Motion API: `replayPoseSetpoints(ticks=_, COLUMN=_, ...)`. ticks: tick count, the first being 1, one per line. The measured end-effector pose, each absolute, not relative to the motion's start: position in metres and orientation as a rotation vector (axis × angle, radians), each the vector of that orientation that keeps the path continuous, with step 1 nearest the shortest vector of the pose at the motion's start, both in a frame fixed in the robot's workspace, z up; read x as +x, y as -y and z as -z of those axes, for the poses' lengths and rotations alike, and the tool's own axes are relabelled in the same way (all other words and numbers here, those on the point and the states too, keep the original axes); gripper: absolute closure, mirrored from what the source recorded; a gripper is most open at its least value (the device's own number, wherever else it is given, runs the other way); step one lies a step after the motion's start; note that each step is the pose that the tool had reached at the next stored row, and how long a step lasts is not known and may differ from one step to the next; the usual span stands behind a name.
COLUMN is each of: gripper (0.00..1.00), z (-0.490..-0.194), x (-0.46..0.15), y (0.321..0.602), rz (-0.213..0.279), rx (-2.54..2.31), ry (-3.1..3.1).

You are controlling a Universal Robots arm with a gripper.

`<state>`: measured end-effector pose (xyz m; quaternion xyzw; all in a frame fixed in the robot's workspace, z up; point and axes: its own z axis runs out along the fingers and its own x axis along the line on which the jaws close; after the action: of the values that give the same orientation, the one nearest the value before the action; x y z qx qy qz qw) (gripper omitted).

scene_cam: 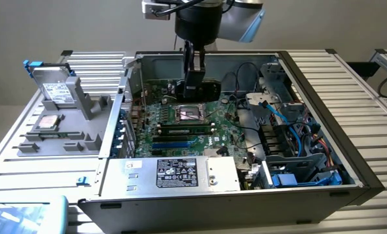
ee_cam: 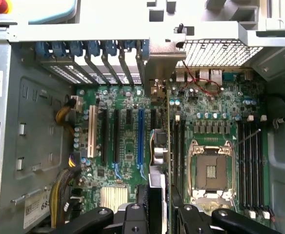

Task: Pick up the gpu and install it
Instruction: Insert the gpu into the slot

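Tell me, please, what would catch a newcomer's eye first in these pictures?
The open computer case sits in the middle of the exterior view, its green motherboard laid bare. Above the board, the gripper holds the gpu on edge. On the exterior view's left, a grey tray carries an upright hard drive.

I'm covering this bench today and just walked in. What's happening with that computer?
The robot's gripper is clamped on the gpu, holding it upright, edge down, inside the open computer case. The card hangs over the motherboard, beside the expansion slots, with its silver bracket toward the case's rear wall. It isn't seated in a slot.
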<state>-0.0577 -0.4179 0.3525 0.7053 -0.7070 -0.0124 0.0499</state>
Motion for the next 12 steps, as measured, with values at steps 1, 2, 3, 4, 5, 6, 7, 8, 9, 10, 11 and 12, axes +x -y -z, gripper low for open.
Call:
replayPoseSetpoints(ticks=1, gripper=0.72, z=-0.351, x=-0.060, y=0.419, rz=0.038, rx=2.148, ry=2.153)
replayPoseSetpoints(ticks=2, gripper=0.72, z=-0.350, x=-0.062, y=0.419, rz=0.038, rx=2.148, ry=2.153)
replayPoseSetpoints(ticks=3, gripper=0.72, z=-0.348, x=-0.063, y=0.420, rz=0.038, rx=2.148, ry=2.153)
replayPoseSetpoints(ticks=4, gripper=0.72, z=-0.346, x=-0.063, y=0.421, rz=0.038, rx=2.148, ry=2.153)
replayPoseSetpoints(ticks=5, gripper=0.72, z=-0.344, x=-0.063, y=0.423, rz=0.038, rx=2.148, ry=2.153)
replayPoseSetpoints(ticks=6, gripper=0.72, z=-0.342, x=-0.063, y=0.425, rz=0.038, rx=2.148, ry=2.153)
replayPoseSetpoints(ticks=7, gripper=0.72, z=-0.340, x=-0.063, y=0.426, rz=0.038, rx=2.148, ry=2.153)
replayPoseSetpoints(ticks=8, gripper=0.72, z=-0.339, x=-0.063, y=0.428, rz=0.038, rx=2.148, ry=2.153)
replayPoseSetpoints(ticks=9, gripper=0.72, z=-0.337, x=-0.063, y=0.429, rz=0.038, rx=2.148, ry=2.154)
replayPoseSetpoints(ticks=10, gripper=0.72, z=-0.335, x=-0.063, y=0.430, rz=0.038, rx=2.147, ry=2.153)
replayPoseSetpoints(ticks=11, gripper=0.72, z=-0.333, x=-0.064, y=0.431, rz=0.038, rx=2.147, ry=2.154)
replayPoseSetpoints(ticks=12, gripper=0.72, z=-0.331, x=-0.064, y=0.431, rz=0.038, rx=2.147, ry=2.154)
